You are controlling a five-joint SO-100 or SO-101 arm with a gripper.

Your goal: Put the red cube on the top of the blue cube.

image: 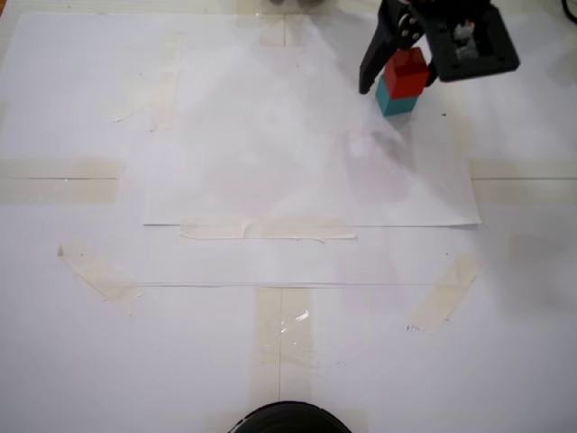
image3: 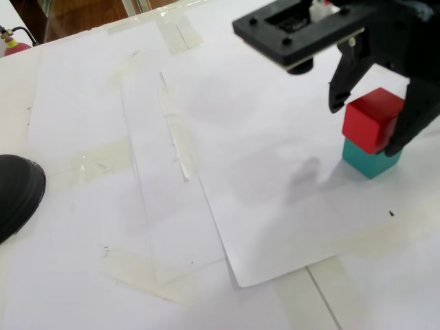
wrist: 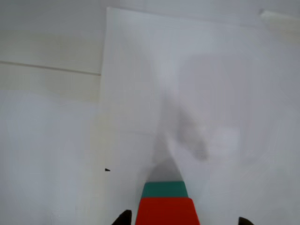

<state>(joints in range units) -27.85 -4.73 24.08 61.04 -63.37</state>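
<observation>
Placement step: red cube (image3: 371,118) resting on blue cube (image3: 368,159), jaws spread either side, apparently released. Next: straight lift clear without nudging.

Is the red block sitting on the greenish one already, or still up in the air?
On it: the red cube rests flush on the blue cube, with the open end effector straddling it.
</observation>
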